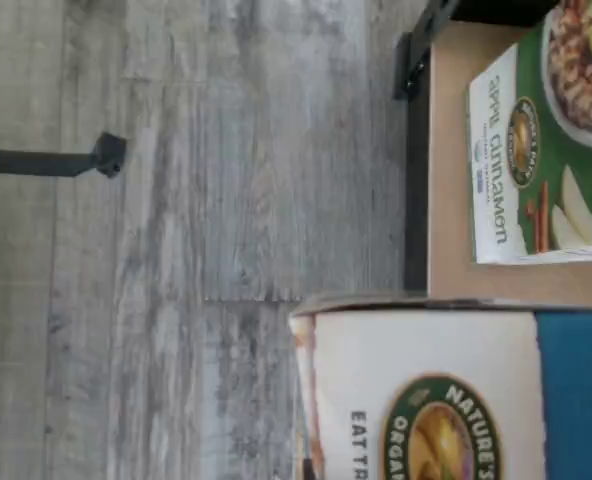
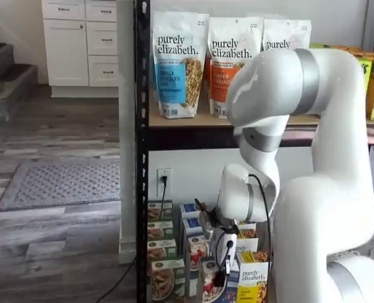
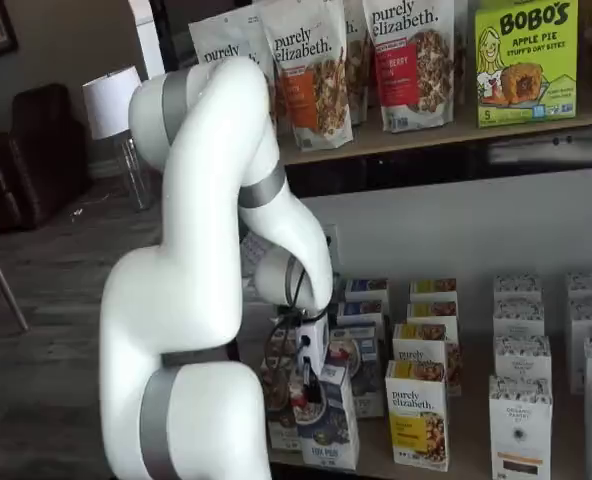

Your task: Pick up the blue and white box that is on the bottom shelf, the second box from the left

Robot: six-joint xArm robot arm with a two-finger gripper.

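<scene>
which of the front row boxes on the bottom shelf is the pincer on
The tall blue and white cereal box with a berry bowl picture, directly under the pincer. The yellow purely elizabeth box beside it stands untouched.

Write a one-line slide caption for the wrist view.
Wrist camera turned sideways: the blue and white box close in front, a green-and-white apple cinnamon box on the tan shelf board, grey wood floor beyond.

Blue and white box (image 3: pixel 328 425) upright at the front of the bottom shelf (image 3: pixel 376 462).

Home w/ mock shop rack (image 2: pixel 141 158), stairs (image 2: pixel 4 76), cabinets (image 2: pixel 79 41).
</scene>
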